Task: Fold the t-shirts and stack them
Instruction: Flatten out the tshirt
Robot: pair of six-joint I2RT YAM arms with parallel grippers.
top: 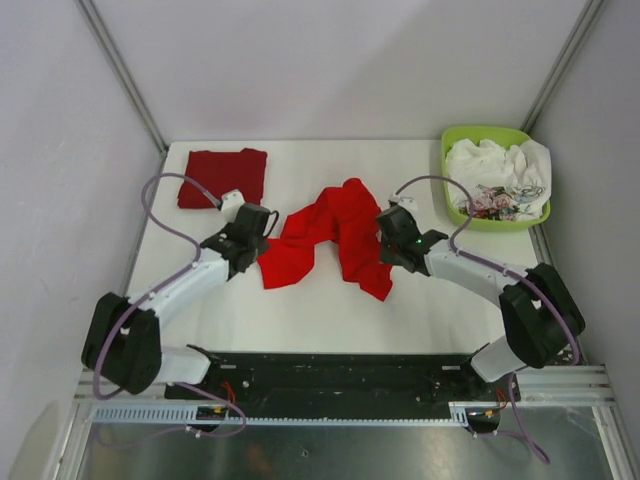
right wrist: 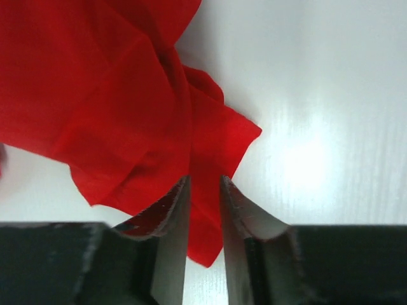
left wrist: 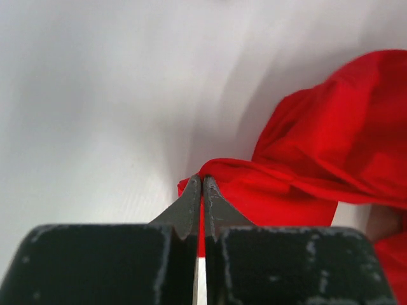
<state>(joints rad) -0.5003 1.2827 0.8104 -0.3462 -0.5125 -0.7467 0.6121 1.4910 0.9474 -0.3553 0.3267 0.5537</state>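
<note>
A bright red t-shirt [top: 325,232] lies crumpled in the middle of the white table. No print shows on it. My left gripper [top: 268,242] is at its left edge, and in the left wrist view the gripper [left wrist: 202,181] is shut on a thin fold of the red cloth [left wrist: 318,159]. My right gripper [top: 382,240] is over the shirt's right side. There its fingers [right wrist: 205,181] stand slightly apart, with a corner of the shirt [right wrist: 108,95] showing in the gap. A darker red t-shirt [top: 222,177] lies folded flat at the back left.
A lime-green basket [top: 490,131] stands at the back right corner, holding white and patterned cloth [top: 497,168]. Grey walls with metal posts enclose the table on three sides. Both arm bases sit on the black rail at the near edge.
</note>
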